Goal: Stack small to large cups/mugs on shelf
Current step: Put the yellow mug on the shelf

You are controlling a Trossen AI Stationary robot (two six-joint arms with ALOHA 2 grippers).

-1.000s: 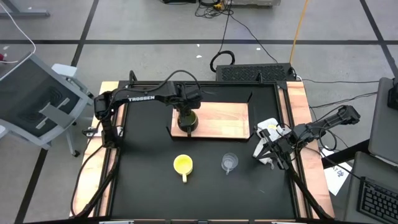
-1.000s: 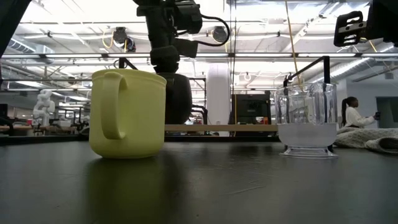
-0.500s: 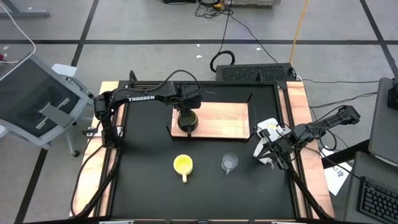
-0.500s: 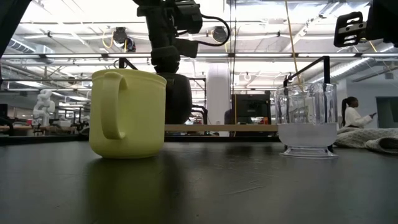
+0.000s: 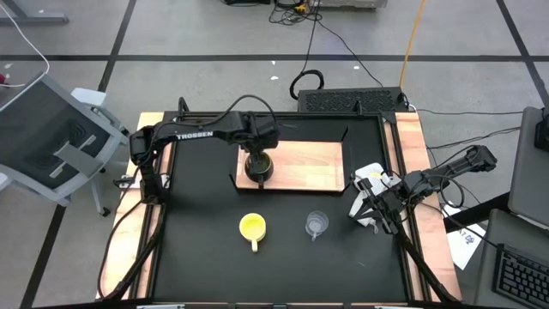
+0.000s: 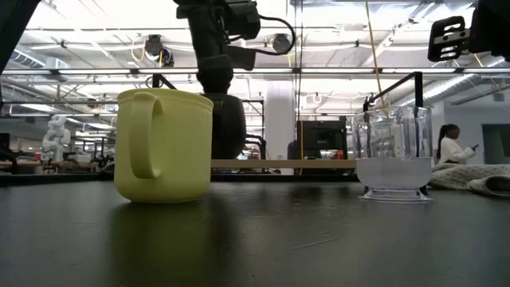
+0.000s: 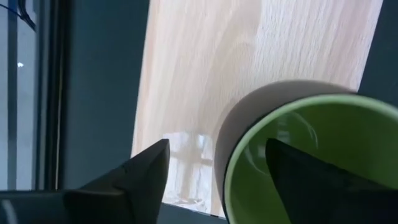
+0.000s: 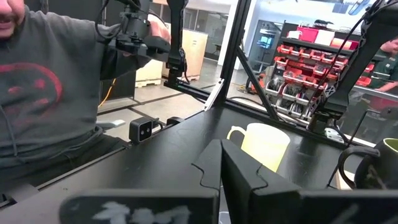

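Left end effector (image 7: 214, 163) has spread open around the green mug's (image 5: 257, 165) rim (right end effector (image 8: 222, 163) closed, empty).

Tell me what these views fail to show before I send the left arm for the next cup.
- Green mug handle: high view, left claw covers it; left wrist view cuts it off.
- Green mug base on the wooden shelf: low view, yellow mug blocks it.
- Clear cup handle: low view, not distinguishable.
- Right claw tips: high view, too small against the white cloth.
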